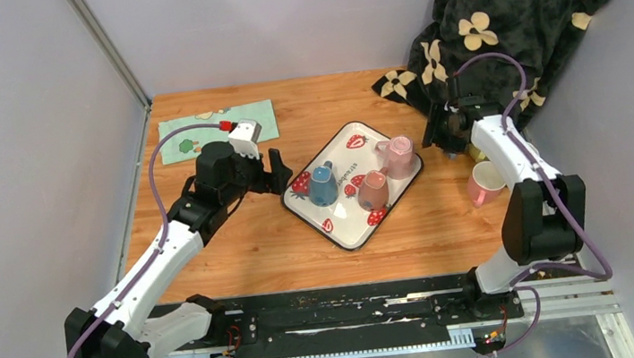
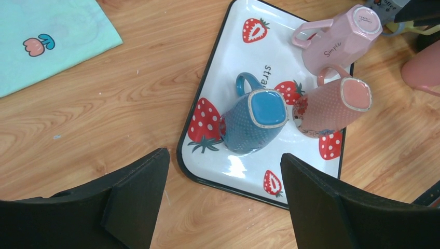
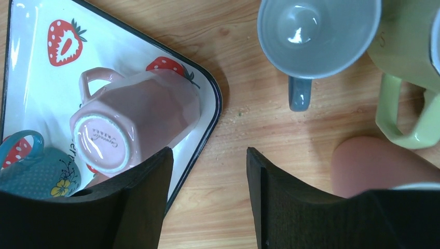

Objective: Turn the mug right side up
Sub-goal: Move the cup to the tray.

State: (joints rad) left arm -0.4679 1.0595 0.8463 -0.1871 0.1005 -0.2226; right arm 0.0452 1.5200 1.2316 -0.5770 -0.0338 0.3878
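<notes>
A white strawberry tray [image 1: 350,227] holds three upside-down mugs: a blue one [image 1: 322,184], a dotted salmon one [image 1: 373,190] and a pale pink faceted one [image 1: 397,155]. They show in the left wrist view as blue mug [image 2: 257,119], salmon mug [image 2: 334,104] and pink mug [image 2: 342,39]. My left gripper [image 1: 275,171] is open and empty, hovering just left of the tray. My right gripper [image 1: 436,133] is open and empty, above the table just right of the tray's corner, near the pink mug [image 3: 132,122].
Upright mugs stand right of the tray: grey [image 3: 316,33], green [image 3: 410,62] and pink [image 1: 485,183]. A mint cloth [image 1: 216,129] lies at the back left. A dark flowered blanket [image 1: 511,13] hangs at the back right.
</notes>
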